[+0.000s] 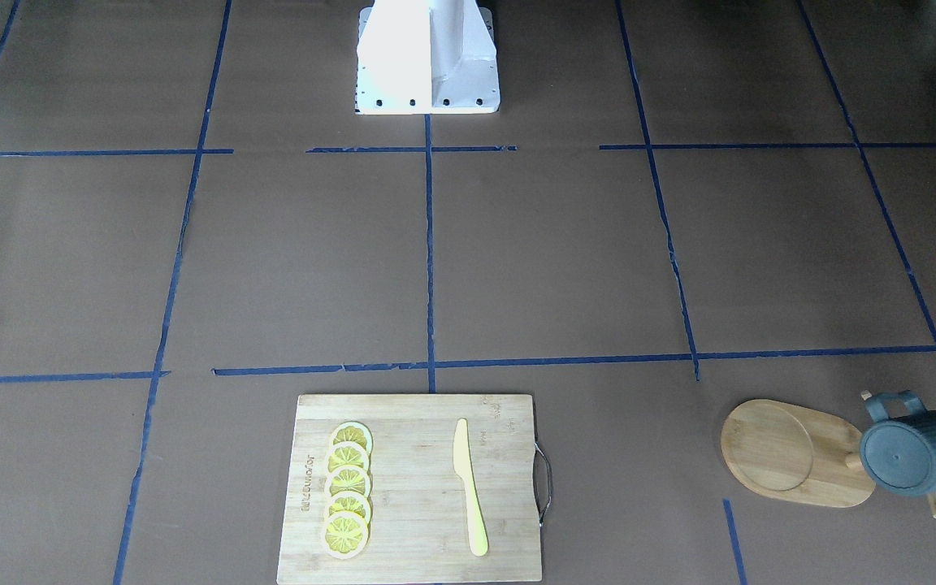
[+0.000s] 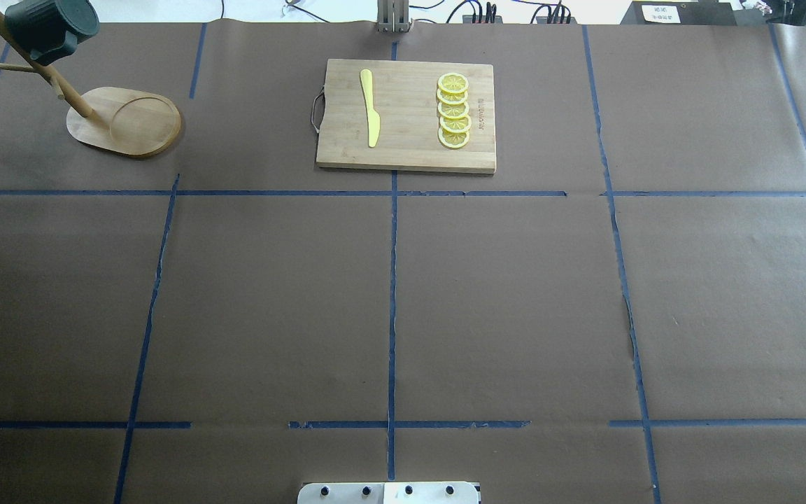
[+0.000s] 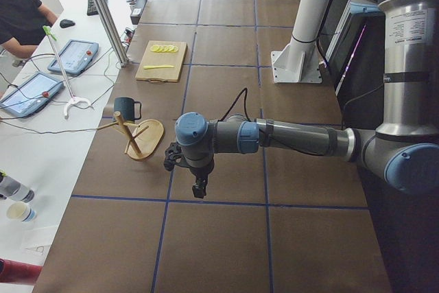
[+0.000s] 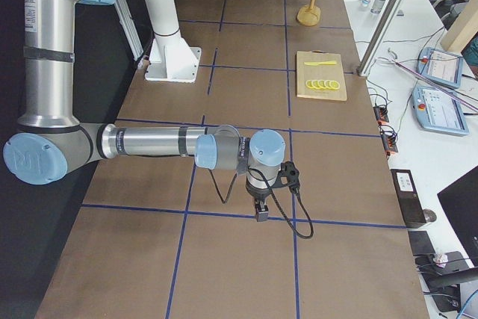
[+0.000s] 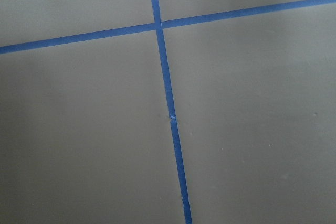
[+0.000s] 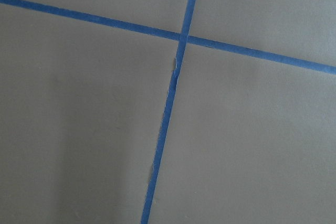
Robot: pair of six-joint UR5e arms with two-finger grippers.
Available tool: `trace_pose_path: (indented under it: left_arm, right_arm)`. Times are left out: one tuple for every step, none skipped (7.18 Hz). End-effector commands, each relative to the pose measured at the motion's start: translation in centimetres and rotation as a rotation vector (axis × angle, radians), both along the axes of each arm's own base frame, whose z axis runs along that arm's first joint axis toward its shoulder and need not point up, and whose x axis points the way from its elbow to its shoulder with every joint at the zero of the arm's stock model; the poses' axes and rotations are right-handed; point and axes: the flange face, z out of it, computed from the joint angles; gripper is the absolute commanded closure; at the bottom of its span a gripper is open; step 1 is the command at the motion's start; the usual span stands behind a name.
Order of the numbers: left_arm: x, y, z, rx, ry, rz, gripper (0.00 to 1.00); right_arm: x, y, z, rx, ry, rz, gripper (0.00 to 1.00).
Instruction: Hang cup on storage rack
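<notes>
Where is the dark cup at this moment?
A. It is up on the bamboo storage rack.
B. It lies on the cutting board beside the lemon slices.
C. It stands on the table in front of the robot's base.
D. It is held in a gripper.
A: the cup sits high on the storage rack, by its post and thin peg, clear of the table, as the exterior left view also shows.

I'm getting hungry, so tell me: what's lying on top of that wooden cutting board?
On the cutting board lie a yellow knife and a row of five lemon slices. The slices overlap, so parts of most are covered.
</notes>
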Motion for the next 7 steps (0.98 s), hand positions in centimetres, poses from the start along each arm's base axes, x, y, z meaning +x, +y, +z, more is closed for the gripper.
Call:
trace_pose_path:
  left_arm:
    - [0.0, -0.2, -0.5, 0.011, -0.003, 0.000, 0.00]
    - [0.0, 0.1, -0.3, 0.005, -0.002, 0.000, 0.00]
    - [0.0, 0.1, -0.2, 0.007, -0.002, 0.000, 0.00]
    - [0.0, 0.1, -0.2, 0.008, 0.000, 0.001, 0.00]
    - [0.0, 0.1, 0.0, 0.003, -0.003, 0.002, 0.00]
    - [0.0, 0.3, 0.8, -0.013, -0.004, 0.005, 0.00]
    - [-0.1, 0.3, 1.0, -0.016, -0.004, 0.003, 0.00]
  right_arm:
    - [0.0, 0.0, -0.1, 0.000, -0.001, 0.002, 0.00]
    - [0.0, 0.0, -0.2, 0.002, -0.002, 0.002, 0.00]
    - [0.0, 0.0, -0.1, 0.000, -0.002, 0.002, 0.00]
    - [0.0, 0.0, 0.0, 0.000, -0.002, 0.002, 0.00]
    - [0.0, 0.1, 0.1, -0.003, -0.002, 0.002, 0.00]
    - [0.0, 0.1, 0.1, -0.003, -0.002, 0.002, 0.00]
    - [0.0, 0.1, 0.1, -0.003, -0.002, 0.002, 0.00]
